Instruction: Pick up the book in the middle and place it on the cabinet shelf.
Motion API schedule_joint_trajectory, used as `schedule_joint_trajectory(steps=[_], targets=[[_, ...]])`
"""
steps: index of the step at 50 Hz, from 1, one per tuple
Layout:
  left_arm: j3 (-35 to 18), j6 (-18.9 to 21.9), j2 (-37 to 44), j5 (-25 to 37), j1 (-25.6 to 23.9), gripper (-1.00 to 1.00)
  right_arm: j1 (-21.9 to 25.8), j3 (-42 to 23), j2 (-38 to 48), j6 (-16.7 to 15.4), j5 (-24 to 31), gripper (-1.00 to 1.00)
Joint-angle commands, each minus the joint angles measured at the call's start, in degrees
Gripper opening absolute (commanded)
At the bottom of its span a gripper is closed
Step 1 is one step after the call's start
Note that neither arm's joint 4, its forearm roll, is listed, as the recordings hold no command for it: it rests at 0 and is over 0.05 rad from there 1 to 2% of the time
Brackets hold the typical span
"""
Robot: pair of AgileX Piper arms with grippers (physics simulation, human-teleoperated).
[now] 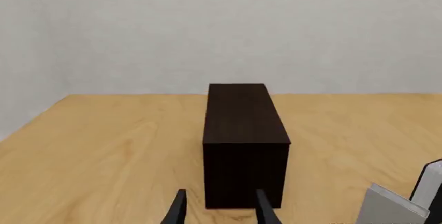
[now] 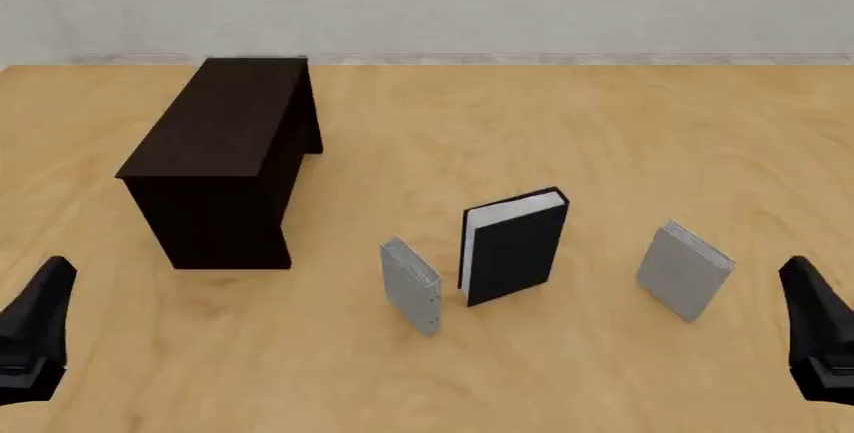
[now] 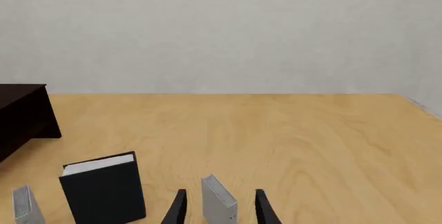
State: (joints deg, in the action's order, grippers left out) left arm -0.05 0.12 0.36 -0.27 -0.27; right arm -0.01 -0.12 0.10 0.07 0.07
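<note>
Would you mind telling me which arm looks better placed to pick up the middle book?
Probably the right claw: its wrist view shows the black book whole, whereas the left claw faces the cabinet.

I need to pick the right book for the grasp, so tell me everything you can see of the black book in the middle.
The black hardcover book with white page edges stands upright on the light wooden table, the middle one of three and the tallest and thickest. Its cover looks matte and plain; the white page block shows along the top and one side edge. It is closed and turned at a slight angle. A smaller grey book stands close on one side, apart from it, and another grey book farther off on the other. Nothing but the table touches it.
</note>
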Motion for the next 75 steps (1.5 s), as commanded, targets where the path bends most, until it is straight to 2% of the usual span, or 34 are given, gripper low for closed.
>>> schedule_joint_trajectory(steps=[1, 7, 11, 16, 20, 22, 23, 25, 27, 29, 32, 33, 35, 41, 45, 47, 54, 59, 60, 61, 63, 68, 70, 75], targets=[[-0.17, 0.98, 1.67, -1.18, -1.21, 1.00, 0.00, -0.20, 0.17, -0.01, 0.08, 1.00], [-0.38, 1.04, 1.57, -0.56, -1.31, 1.00, -0.02, -0.43, 0.10, 0.21, 0.45, 1.00], [-2.17, 2.93, 6.13, -3.41, -2.83, 1.00, -0.02, -0.28, 0.17, 0.10, 0.19, 1.00], [-5.35, 3.04, 10.89, -6.12, -4.22, 1.00, -0.01, -0.39, 0.10, 0.08, 0.35, 1.00], [-8.19, 3.41, 15.29, -8.66, -7.34, 1.00, -0.02, -0.73, 0.01, 0.13, 0.80, 1.00], [-8.95, 6.31, 19.10, -11.63, -7.79, 1.00, -0.03, -0.44, 0.08, 0.21, 0.46, 1.00], [-9.71, 5.21, 21.68, -12.76, -8.52, 1.00, -0.04, -0.55, 0.06, 0.25, 0.62, 1.00], [-10.98, 6.41, 26.05, -15.44, -11.11, 1.00, -0.04, -0.55, 0.05, 0.17, 0.60, 1.00], [-11.24, 7.20, 26.58, -16.05, -11.21, 1.00, -0.04, -0.51, 0.06, 0.23, 0.57, 1.00], [-12.37, 7.28, 30.38, -18.09, -11.97, 1.00, -0.04, -0.32, 0.13, 0.20, 0.31, 1.00], [-14.41, 10.78, 36.10, -21.12, -13.52, 1.00, -0.04, -0.47, 0.06, 0.20, 0.52, 1.00], [-14.84, 10.31, 35.90, -21.29, -13.70, 1.00, -0.05, -0.26, 0.17, 0.25, 0.22, 1.00], [-15.88, 12.10, 39.22, -22.70, -15.67, 1.00, -0.04, -0.21, 0.21, 0.22, 0.13, 1.00], [-18.67, 10.78, 47.78, -25.64, -18.30, 1.00, -0.05, -0.19, 0.28, 0.26, 0.05, 1.00], [-20.21, 9.42, 51.55, -26.71, -18.97, 1.00, -0.04, -0.15, 0.30, 0.19, -0.03, 1.00], [-21.74, 8.41, 54.23, -26.53, -20.81, 1.00, -0.04, -0.10, 0.37, 0.24, -0.14, 1.00], [-25.35, 9.66, 57.77, -26.50, -22.53, 1.00, -0.03, -0.12, 0.34, 0.21, -0.11, 1.00], [-28.60, 8.88, 61.24, -24.52, -25.30, 1.00, -0.03, -0.15, 0.30, 0.22, -0.04, 1.00], [-28.63, 9.31, 60.34, -25.09, -25.26, 1.00, -0.03, -0.11, 0.33, 0.21, -0.10, 1.00], [-29.73, 7.54, 61.06, -24.05, -25.60, 1.00, -0.03, -0.12, 0.33, 0.22, -0.09, 1.00], [-30.40, 8.64, 61.74, -23.78, -26.17, 1.00, -0.04, -0.17, 0.30, 0.27, 0.00, 1.00], [-32.46, 7.50, 63.84, -22.25, -28.26, 1.00, -0.03, -0.12, 0.31, 0.22, -0.07, 1.00], [-33.64, 8.94, 64.45, -22.11, -28.25, 1.00, -0.04, -0.12, 0.40, 0.25, -0.16, 1.00], [-35.84, 8.66, 65.16, -21.15, -30.03, 1.00, -0.03, -0.09, 0.51, 0.23, -0.29, 1.00]])
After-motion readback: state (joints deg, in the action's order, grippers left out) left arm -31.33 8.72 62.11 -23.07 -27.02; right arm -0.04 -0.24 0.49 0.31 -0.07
